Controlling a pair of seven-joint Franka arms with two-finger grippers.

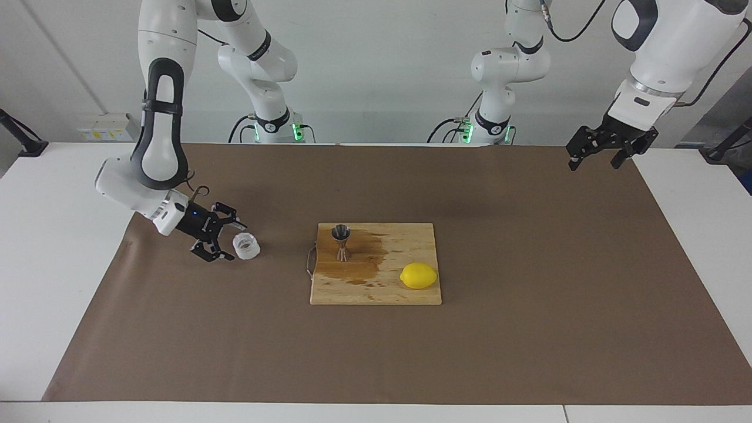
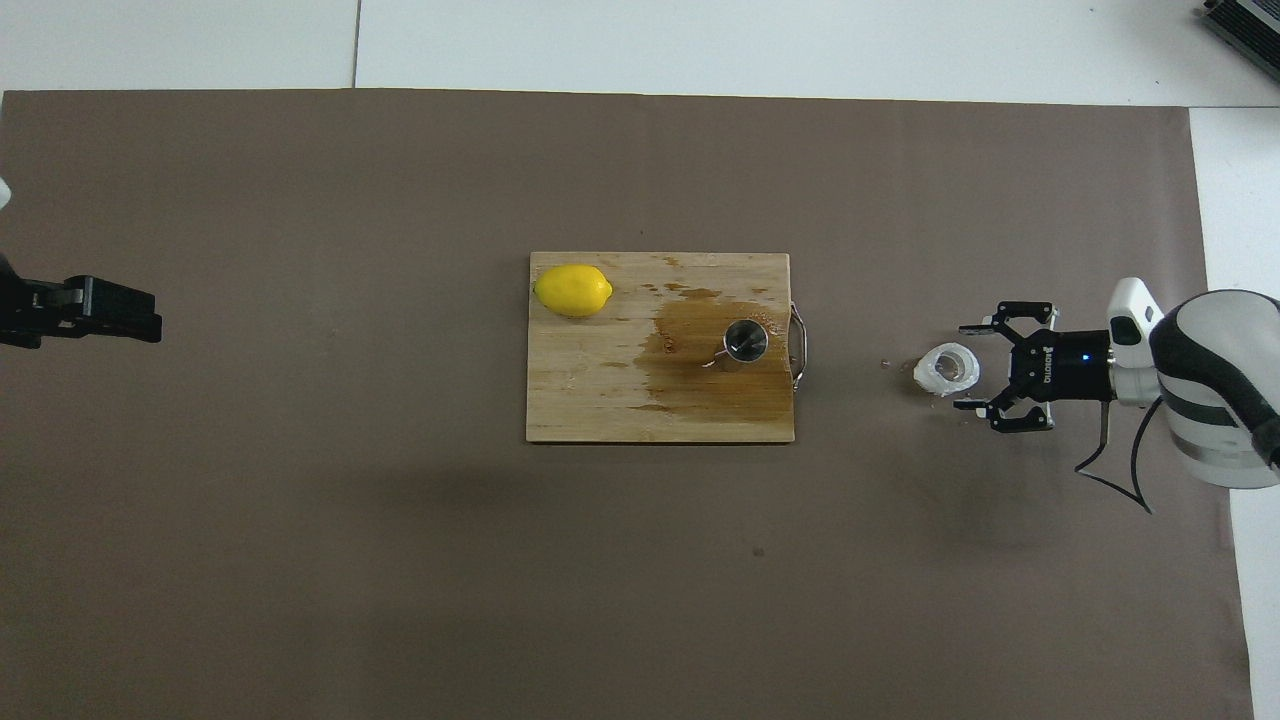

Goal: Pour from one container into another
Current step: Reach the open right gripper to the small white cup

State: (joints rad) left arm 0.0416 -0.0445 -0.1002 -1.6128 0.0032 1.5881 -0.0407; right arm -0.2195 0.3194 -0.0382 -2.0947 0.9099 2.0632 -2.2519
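Observation:
The small translucent whitish jar (image 1: 247,245) (image 2: 948,368) stands upright on the brown mat, between the cutting board and the right arm's end of the table. My right gripper (image 1: 231,241) (image 2: 964,367) is low and open, tilted halfway between level and straight down. Its fingertips reach both sides of the jar's edge, and no touch shows. The steel jigger (image 1: 341,242) (image 2: 745,342) stands on the wet part of the wooden board (image 1: 405,241) (image 2: 590,400). My left gripper (image 1: 593,161) (image 2: 140,312) waits open in the air over the mat's edge at the left arm's end.
A yellow lemon (image 1: 419,275) (image 2: 573,290) lies on the board's corner toward the left arm's end. A dark wet stain (image 1: 358,267) spreads around the jigger. The board's metal handle (image 2: 798,346) faces the jar. A few drops dot the mat (image 2: 884,364) by the jar.

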